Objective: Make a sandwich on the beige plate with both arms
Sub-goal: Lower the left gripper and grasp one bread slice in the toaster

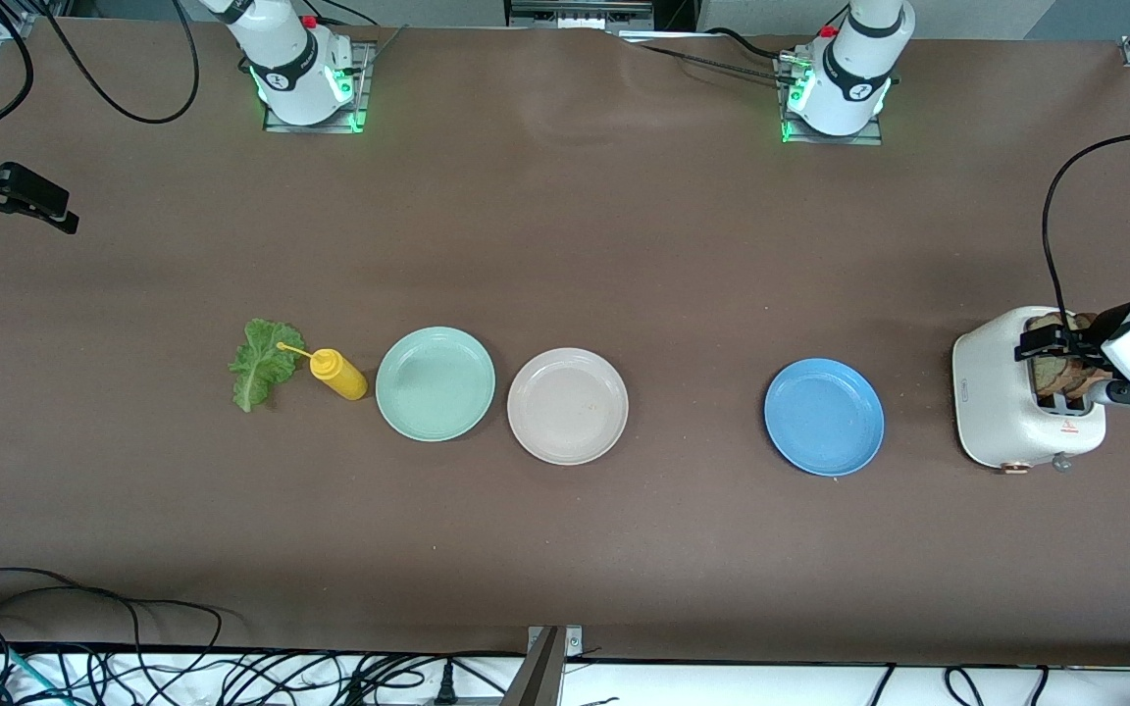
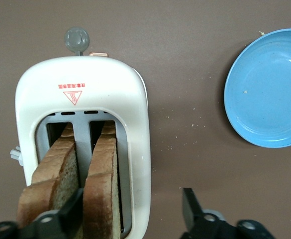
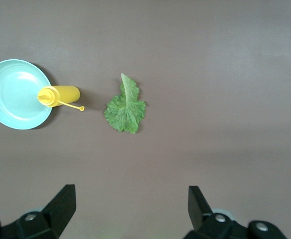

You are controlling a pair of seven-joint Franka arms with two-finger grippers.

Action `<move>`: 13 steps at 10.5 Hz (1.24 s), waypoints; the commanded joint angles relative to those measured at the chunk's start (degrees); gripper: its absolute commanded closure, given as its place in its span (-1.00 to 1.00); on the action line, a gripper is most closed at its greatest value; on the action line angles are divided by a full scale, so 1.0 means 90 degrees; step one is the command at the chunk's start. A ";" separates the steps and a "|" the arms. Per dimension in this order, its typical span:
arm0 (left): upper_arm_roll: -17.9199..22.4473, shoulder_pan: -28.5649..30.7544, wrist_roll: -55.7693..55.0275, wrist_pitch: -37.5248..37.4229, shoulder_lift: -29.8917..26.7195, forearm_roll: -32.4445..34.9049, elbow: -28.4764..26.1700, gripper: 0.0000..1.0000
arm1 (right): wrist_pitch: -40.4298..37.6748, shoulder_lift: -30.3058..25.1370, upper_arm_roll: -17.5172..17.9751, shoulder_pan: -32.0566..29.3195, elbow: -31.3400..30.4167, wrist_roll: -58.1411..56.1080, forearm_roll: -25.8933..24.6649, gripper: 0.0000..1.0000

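Observation:
The beige plate (image 1: 567, 405) lies bare mid-table, between a mint-green plate (image 1: 435, 383) and a blue plate (image 1: 823, 417). Two bread slices (image 1: 1063, 371) stand in a white toaster (image 1: 1001, 397) at the left arm's end. My left gripper (image 1: 1063, 353) is open over the toaster. In the left wrist view (image 2: 131, 209) one finger (image 2: 70, 211) sits between the slices. The other finger (image 2: 190, 204) hangs outside the toaster wall, so one slice (image 2: 103, 184) stands between them. The lettuce leaf (image 1: 259, 363) lies flat near the right arm's end. My right gripper (image 3: 130, 204) is open and empty, high above the table near the leaf (image 3: 126, 105).
A yellow mustard bottle (image 1: 337, 374) stands upright between the lettuce and the mint-green plate, its nozzle pointing up. The blue plate (image 2: 267, 94) lies beside the toaster (image 2: 80, 109). Cables run along the table's front edge.

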 commanded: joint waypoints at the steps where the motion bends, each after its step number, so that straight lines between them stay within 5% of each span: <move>1: -0.0035 0.0159 0.0192 0.0109 -0.0212 -0.0196 -0.0232 -0.11 | -0.0063 -0.0010 -0.0004 -0.0013 0.0051 0.0028 0.0098 -1.00; 5: -0.0025 0.0267 0.0552 0.0090 -0.0163 -0.0177 -0.0193 0.52 | -0.0063 -0.0010 -0.0004 -0.0013 0.0061 0.0028 0.0098 -1.00; 7: -0.0025 0.0306 0.0690 0.0080 -0.0162 -0.0177 -0.0173 1.00 | -0.0073 -0.0010 -0.0014 -0.0022 0.0051 -0.0021 0.0098 -1.00; 13: -0.0025 0.0306 0.0524 -0.0007 -0.0231 -0.0196 0.0109 1.00 | -0.0102 -0.0010 -0.0014 -0.0023 0.0051 -0.0021 0.0098 -1.00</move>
